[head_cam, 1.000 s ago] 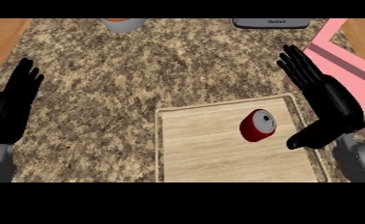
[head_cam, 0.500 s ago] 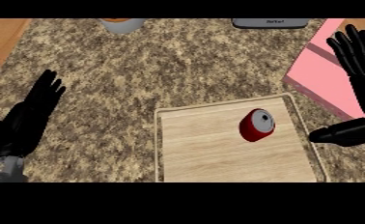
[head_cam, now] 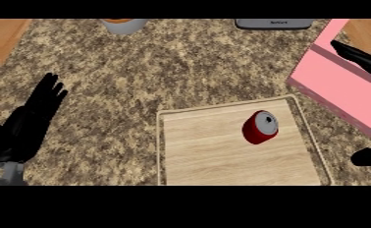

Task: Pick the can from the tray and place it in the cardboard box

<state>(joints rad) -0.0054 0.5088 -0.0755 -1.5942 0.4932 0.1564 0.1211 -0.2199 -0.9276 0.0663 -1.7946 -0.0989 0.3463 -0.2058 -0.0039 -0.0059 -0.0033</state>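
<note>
While can [head_cam: 260, 127] stands upright, unheld, on tray [head_cam: 232, 165], we rest left hand [head_cam: 33, 119] open; right hand [head_cam: 353, 54] barely visible over pink box [head_cam: 330, 87], fingers' state untellable.

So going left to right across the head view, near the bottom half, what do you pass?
Left hand → tray → can standing on the tray → pink box, with the right hand showing at the right edge.
</note>
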